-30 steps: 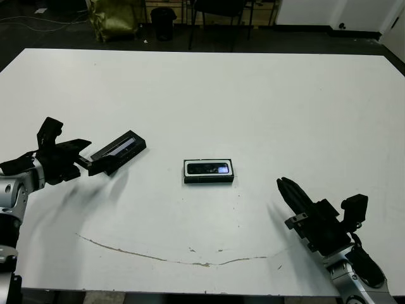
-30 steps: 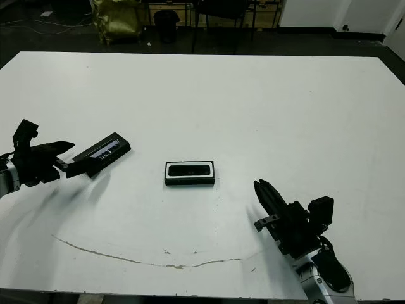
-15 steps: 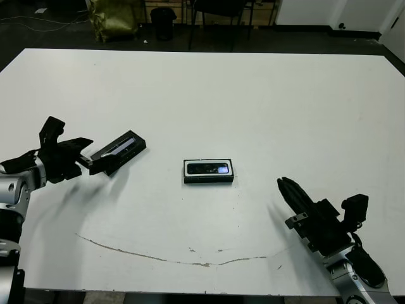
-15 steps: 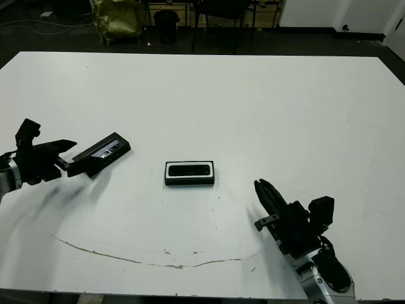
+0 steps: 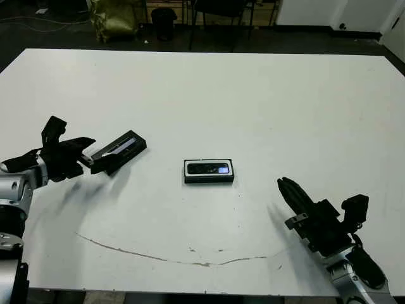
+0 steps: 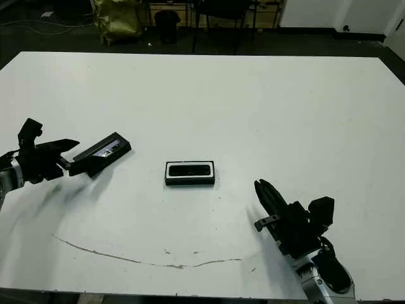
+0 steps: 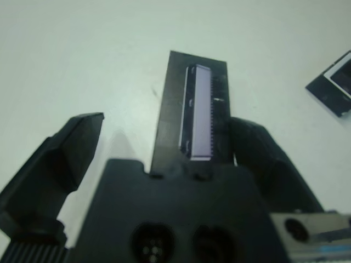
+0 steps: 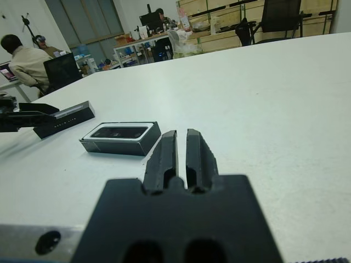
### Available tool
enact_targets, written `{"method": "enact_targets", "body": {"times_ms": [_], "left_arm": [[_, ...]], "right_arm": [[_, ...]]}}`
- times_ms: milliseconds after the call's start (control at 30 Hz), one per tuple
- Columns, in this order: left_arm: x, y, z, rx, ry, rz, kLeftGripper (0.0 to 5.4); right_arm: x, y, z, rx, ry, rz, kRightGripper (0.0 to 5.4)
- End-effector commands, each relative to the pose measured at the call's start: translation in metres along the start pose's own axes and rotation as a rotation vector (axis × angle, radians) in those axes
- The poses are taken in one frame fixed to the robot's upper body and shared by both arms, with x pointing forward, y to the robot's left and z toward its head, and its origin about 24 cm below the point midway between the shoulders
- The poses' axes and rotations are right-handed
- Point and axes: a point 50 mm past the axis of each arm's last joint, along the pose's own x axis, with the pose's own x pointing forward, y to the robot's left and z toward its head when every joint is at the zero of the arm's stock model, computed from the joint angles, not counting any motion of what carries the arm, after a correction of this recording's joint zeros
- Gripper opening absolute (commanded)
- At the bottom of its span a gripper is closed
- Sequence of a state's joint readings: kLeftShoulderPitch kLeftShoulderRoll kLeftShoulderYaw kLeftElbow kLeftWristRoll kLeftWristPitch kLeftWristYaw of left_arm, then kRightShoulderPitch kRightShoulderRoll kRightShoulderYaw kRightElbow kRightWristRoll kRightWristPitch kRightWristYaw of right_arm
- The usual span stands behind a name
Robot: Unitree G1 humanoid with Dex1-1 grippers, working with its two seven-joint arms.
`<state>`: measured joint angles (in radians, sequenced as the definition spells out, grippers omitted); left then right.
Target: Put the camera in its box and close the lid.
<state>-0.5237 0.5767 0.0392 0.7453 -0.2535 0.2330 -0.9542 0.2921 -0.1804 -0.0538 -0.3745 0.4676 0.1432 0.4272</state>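
Observation:
The camera (image 5: 209, 168) lies inside the box (image 5: 209, 180), a small black tray with a white lining, at the table's middle. The lid (image 5: 120, 151), a black panel with a pale stripe, rests left of the box. My left gripper (image 5: 90, 154) is open around the lid's near end. In the left wrist view the lid (image 7: 194, 109) runs between the two fingers (image 7: 71, 145), close to one and well apart from the other. My right gripper (image 5: 285, 185) is shut and holds nothing, low over the table to the right of the box and nearer the front edge.
A thin dark scuff line (image 5: 158, 256) runs across the table near its front edge. Beyond the far edge stand a yellow-green bag (image 5: 114, 19) and chairs. In the right wrist view a person (image 8: 24, 63) sits far off beyond the table.
My left gripper has edged a little further along the lid's near end. The lid, the box with the camera and the right arm have not moved.

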Motion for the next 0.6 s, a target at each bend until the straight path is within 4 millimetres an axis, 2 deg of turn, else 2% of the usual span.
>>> {"method": "enact_targets", "body": {"times_ms": [33, 333, 600], "left_arm": [[0.0043, -0.0043, -0.0220, -0.029, 0.103, 0.000, 5.38], [0.0072, -0.0053, -0.0271, -0.061, 0.104, 0.019, 5.38], [0.0070, -0.0028, -0.0264, -0.095, 0.045, 0.042, 5.38]], "right_arm": [[-0.0033, -0.0021, -0.0055, 0.013, 0.032, -0.011, 0.00], [-0.0036, -0.0024, -0.0052, -0.030, 0.044, -0.024, 0.00], [-0.0030, -0.0015, -0.0060, 0.011, 0.030, -0.003, 0.00]]}}
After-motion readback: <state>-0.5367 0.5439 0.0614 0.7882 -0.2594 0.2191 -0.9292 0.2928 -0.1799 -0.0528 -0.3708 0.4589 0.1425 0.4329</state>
